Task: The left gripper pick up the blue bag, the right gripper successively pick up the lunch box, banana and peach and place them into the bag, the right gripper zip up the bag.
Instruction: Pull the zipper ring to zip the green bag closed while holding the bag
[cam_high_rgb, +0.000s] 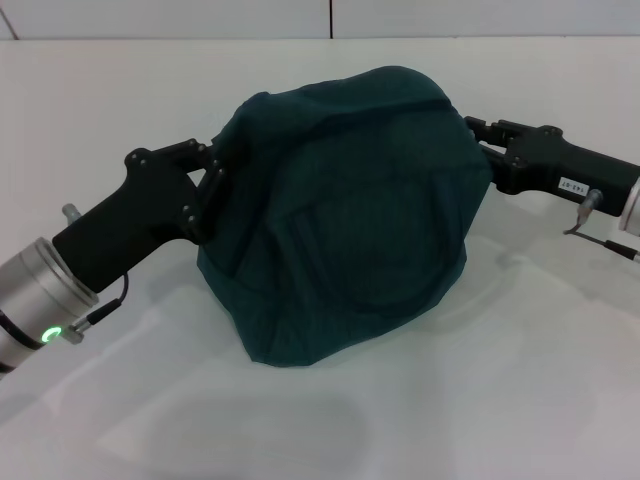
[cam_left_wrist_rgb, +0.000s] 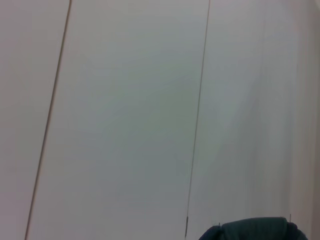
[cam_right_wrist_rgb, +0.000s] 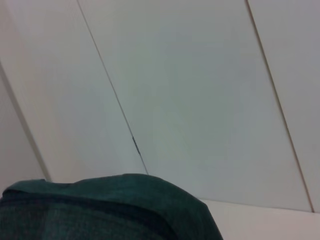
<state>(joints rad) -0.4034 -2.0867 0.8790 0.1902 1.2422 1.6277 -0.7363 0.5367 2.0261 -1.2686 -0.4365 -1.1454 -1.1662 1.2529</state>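
Observation:
The blue bag (cam_high_rgb: 345, 215) bulges in the middle of the white table, a dark teal fabric mound with its top closed over. My left gripper (cam_high_rgb: 213, 180) presses into the bag's left edge and is shut on the fabric there. My right gripper (cam_high_rgb: 478, 135) meets the bag's upper right corner, its tip buried in the cloth. A strip of the bag (cam_left_wrist_rgb: 255, 230) shows in the left wrist view, and the bag's top (cam_right_wrist_rgb: 110, 207) fills the low part of the right wrist view. The lunch box, banana and peach are hidden.
White table (cam_high_rgb: 420, 420) spreads around the bag, with a pale wall behind it. Both wrist views show mostly white wall panels (cam_right_wrist_rgb: 190, 90) with thin seams.

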